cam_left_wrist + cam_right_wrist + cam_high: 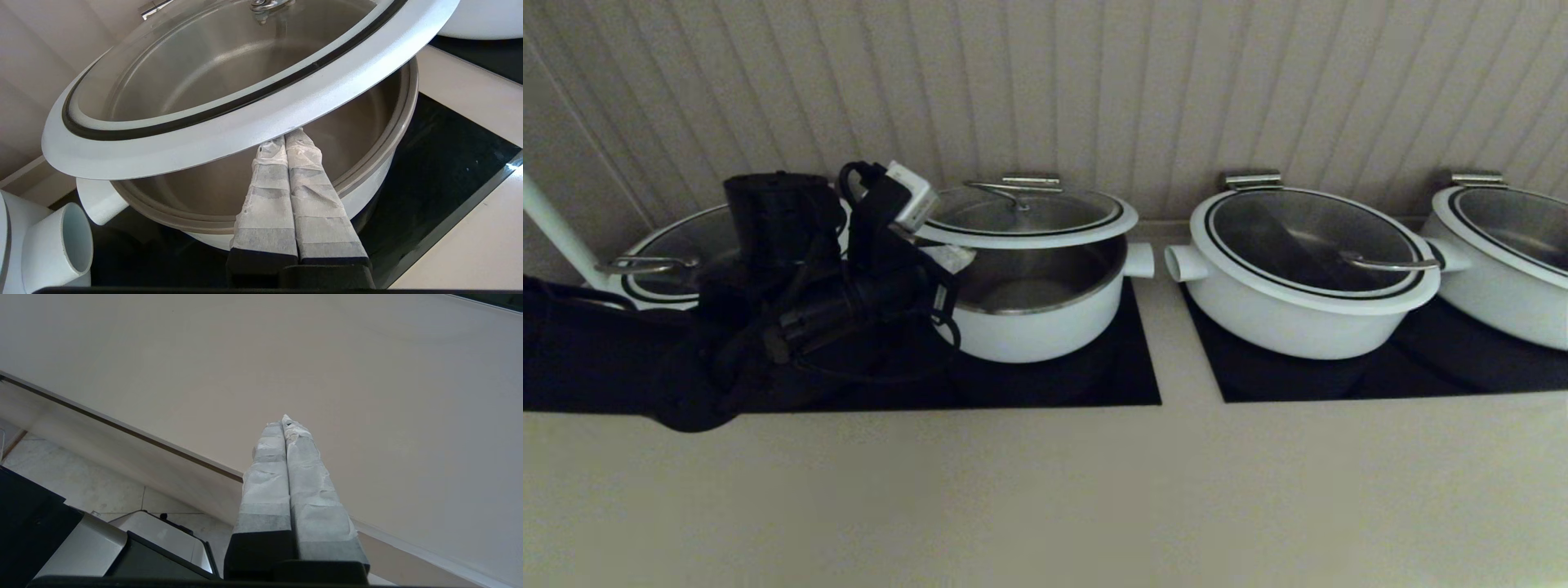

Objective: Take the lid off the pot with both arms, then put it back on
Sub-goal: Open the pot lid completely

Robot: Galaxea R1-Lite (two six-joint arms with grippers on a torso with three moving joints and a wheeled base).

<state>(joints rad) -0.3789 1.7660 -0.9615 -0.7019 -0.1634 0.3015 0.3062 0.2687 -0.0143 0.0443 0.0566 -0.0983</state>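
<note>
The left tool [286,136], its two tape-wrapped fingers pressed flat together with nothing between them, has its tips under the white rim of the lid [229,122], propping that side up. The lid [1025,214] hangs tilted above the pot [1033,314], open along the near side so the bare steel inner bowl shows; nothing can be seen inside it. The pot sits on a black cooktop panel [1127,384] toward the back edge of the bench [1045,498], second from the left in a row of four white pots. Its stubby tube handle [1139,260] points at the matching handle of the neighbouring covered pot [1298,302], whose lid lies flat. Another covered pot [1503,269] sits at the back right corner, and one [662,269] behind the left arm [792,302]. The right tool [285,426], fingers likewise pressed together and empty, is off over bare bench surface. No writing is readable.
</note>
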